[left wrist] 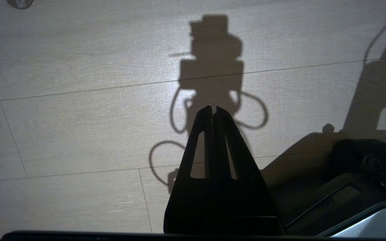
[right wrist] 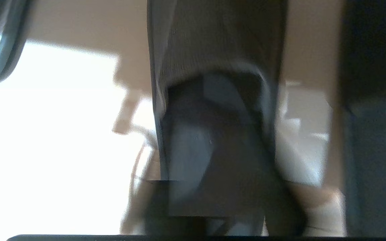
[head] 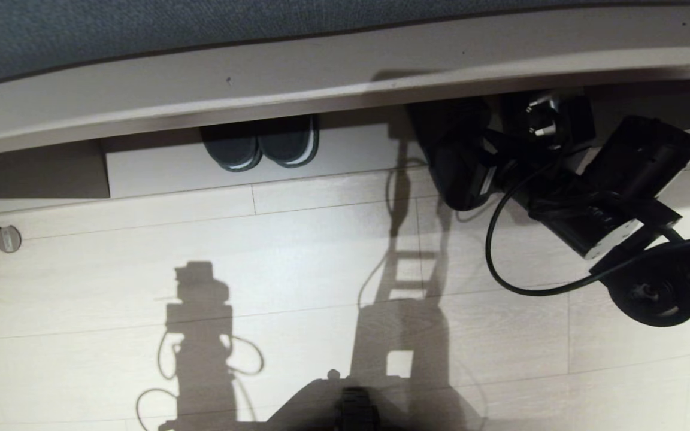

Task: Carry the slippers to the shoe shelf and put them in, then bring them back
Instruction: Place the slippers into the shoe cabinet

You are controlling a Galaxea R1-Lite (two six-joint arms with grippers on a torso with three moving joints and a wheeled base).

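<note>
Head view: your right arm reaches under the beige shelf edge (head: 333, 90), its gripper hidden there. Right wrist view (blurred): the right gripper (right wrist: 213, 157) is pushed in under the strap of a grey-blue slipper (right wrist: 213, 43); whether it grips, you cannot tell. A darker pair (head: 261, 146) sits in the shelf opening. The left gripper (left wrist: 213, 108) hangs over the floor (left wrist: 79, 83), fingers together.

Dark pair (head: 259, 145): toes hidden under the shelf's top board (head: 201, 99). Right end effector: tips lost in the shadowed recess. Right wrist view blurred; grey slipper (right wrist: 213, 50) cut off by the edge.
</note>
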